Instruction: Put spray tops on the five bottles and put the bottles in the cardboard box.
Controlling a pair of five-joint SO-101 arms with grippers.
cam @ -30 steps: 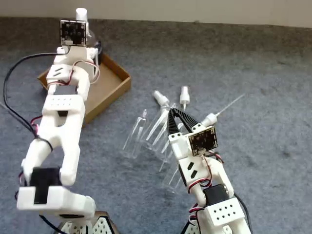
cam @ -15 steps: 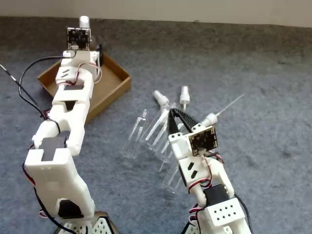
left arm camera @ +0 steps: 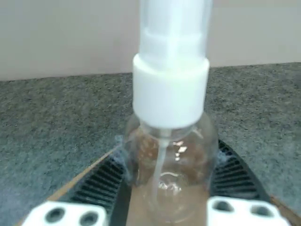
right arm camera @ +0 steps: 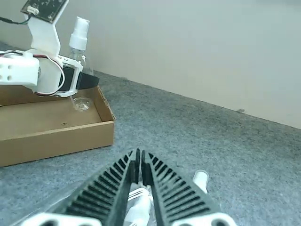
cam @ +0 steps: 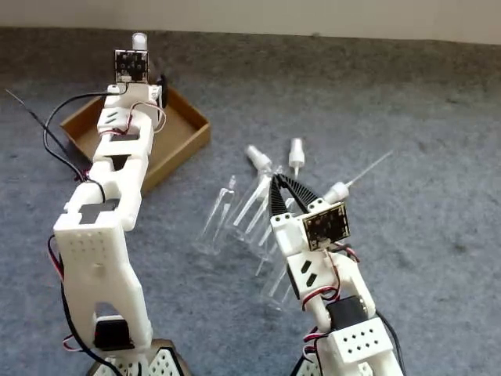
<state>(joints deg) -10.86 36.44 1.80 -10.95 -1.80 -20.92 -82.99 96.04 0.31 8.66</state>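
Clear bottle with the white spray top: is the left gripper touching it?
Touching. In the left wrist view, the left gripper hugs both sides of the clear spray-topped bottle.

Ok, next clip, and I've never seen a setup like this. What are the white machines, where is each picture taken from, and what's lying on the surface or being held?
These are two small robot arms standing side by side. One picture comes from a fixed camera looking down over the scene. The other two come from a camera on each arm's wrist, looking along its end effector. The left end effector is shut on a clear spray bottle with its top already on, held upright over the cardboard box. The right end effector is shut, with nothing visibly in it. It sits above a heap of clear bottles lying on the grey carpet, with loose spray tops beside them.
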